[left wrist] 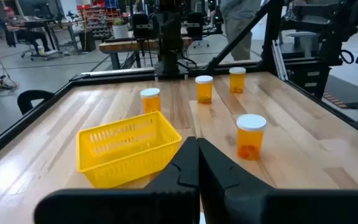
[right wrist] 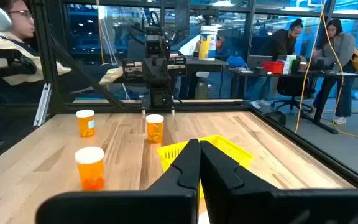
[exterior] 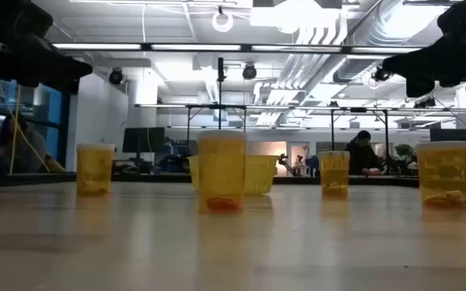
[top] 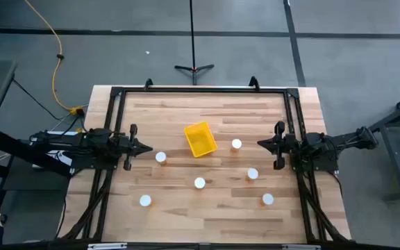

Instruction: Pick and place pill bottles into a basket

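Observation:
The yellow basket stands on its base at mid-table, turned askew; it also shows in the left wrist view, the right wrist view and the low view. Six white-capped orange pill bottles stand upright on the wood. My left gripper is shut and empty, left of the basket and close to the nearest bottle. My right gripper is shut and empty, right of the basket.
A black metal frame runs along the table's far, left and right sides. Bare wood lies between the bottles and the near edge. People sit at desks beyond the table.

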